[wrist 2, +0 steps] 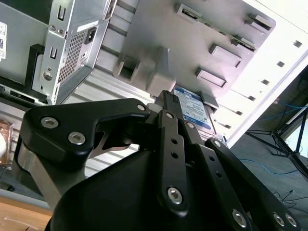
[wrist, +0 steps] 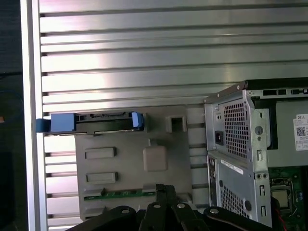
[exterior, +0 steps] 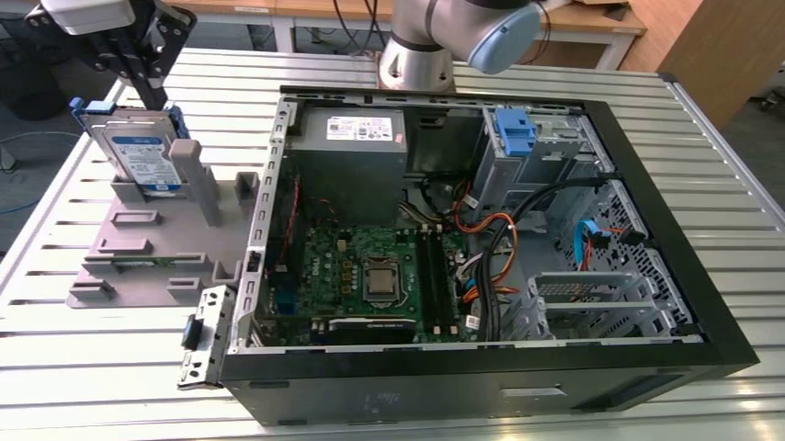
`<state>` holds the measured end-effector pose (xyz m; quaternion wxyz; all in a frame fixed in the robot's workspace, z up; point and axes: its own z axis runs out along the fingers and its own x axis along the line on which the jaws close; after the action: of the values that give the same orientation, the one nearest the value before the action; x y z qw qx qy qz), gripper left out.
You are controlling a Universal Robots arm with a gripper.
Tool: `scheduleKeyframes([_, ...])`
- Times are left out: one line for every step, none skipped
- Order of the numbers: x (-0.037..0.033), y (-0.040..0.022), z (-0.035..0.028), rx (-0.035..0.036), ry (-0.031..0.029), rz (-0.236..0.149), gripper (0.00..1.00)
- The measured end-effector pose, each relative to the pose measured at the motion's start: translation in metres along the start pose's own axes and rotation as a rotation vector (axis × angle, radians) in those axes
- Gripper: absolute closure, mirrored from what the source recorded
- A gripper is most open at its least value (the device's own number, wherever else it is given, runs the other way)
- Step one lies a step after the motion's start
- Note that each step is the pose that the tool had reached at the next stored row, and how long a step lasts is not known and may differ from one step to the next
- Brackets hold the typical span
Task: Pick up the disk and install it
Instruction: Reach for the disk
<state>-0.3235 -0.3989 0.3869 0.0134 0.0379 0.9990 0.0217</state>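
Now, in the exterior view you see the gripper (exterior: 153, 96) hanging just above the disk (exterior: 138, 156), toward the end nearer the computer case (exterior: 687, 230). Its fingers are drawn together and grip nothing; whether the tips touch the disk's top edge you cannot tell. The disk stands on edge in a slot of the grey fixture (exterior: 147, 243), at the exterior view's left. I judge it is stood that way so its narrow top edge is offered upward for a pinch. It is well apart from the case, which lies with its side off and its inside open from above. Fixture and case both rest on a slatted aluminium table (exterior: 73, 367), with wooden benches (exterior: 589, 23) behind.

In the second wrist view you look along the closed gripper (wrist 2: 168, 96) to the disk's label (wrist 2: 195, 108). Past the table's edge, blue cables (wrist 2: 284, 115) trail over a dark floor.

In the first wrist view you see the disk (wrist: 91, 121) edge-on, a blue bracket at each end, propped upright by the fixture (wrist: 130, 159) beside the case (wrist: 236, 144).
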Motion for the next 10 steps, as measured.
scheduleKeyframes([0.0015, -0.0001, 0.0000, 0.0000, 0.0000, 0.000, 0.89])
scheduleKeyframes([0.0029, -0.0002, 0.0000, 0.0000, 0.0001, 0.000, 0.89])
scheduleKeyframes([0.0043, -0.0003, -0.0001, 0.0001, 0.0001, 0.000, 0.89])
scheduleKeyframes([0.0057, -0.0005, -0.0001, 0.0001, 0.0001, 0.000, 0.89])
scheduleKeyframes([0.0073, -0.0006, -0.0001, 0.0000, 0.0001, 0.000, 0.89])
scheduleKeyframes([0.0090, -0.0007, -0.0001, 0.0001, 0.0001, 0.000, 0.89])
scheduleKeyframes([0.0107, -0.0008, 0.0000, 0.0000, 0.0001, 0.000, 0.89])
scheduleKeyframes([0.0124, -0.0010, 0.0000, 0.0000, 0.0001, 0.000, 0.89])
scheduleKeyframes([0.0139, -0.0010, -0.0001, 0.0000, 0.0000, 0.000, 0.89])
scheduleKeyframes([0.0151, -0.0011, -0.0001, 0.0000, 0.0001, 0.000, 0.89])
